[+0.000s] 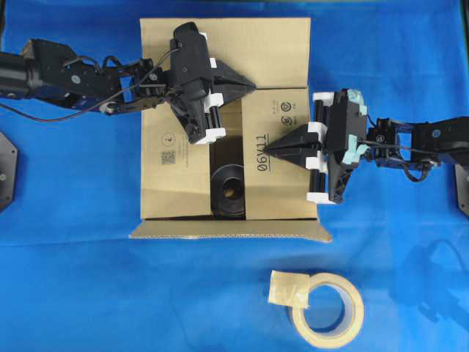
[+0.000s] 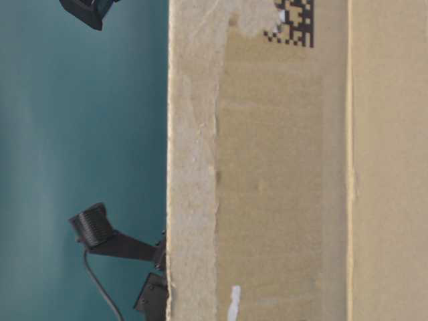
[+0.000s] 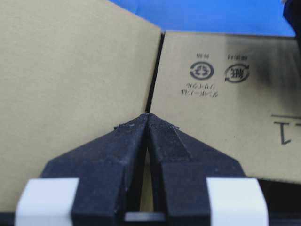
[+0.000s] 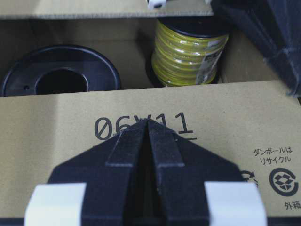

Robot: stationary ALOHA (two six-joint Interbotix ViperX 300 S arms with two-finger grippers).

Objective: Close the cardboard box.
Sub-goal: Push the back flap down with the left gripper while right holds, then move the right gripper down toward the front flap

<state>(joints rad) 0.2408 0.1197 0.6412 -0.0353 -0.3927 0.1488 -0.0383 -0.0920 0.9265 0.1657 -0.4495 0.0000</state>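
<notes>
Cardboard box is half closed: your left gripper and right gripper, both clenched on nothing, rest their tips on flaps beneath them, probably pressing these down.

A large brown corrugated cardboard box sits on the blue surface, toward its far edge and about midway across, seen from above; it is partly closed. The left flap lies folded inward, bearing a small printed code and a round mark; the right flap, printed "06Y11" with recycling symbols, is also folded inward, tilted over the opening; a dark gap remains between the two, showing the inside. The far flap lies flat, spread outward toward the far edge; the near flap hangs outward, its corrugated edge showing; from table level the box wall shows torn, peeled patches and a printed code.
</notes>
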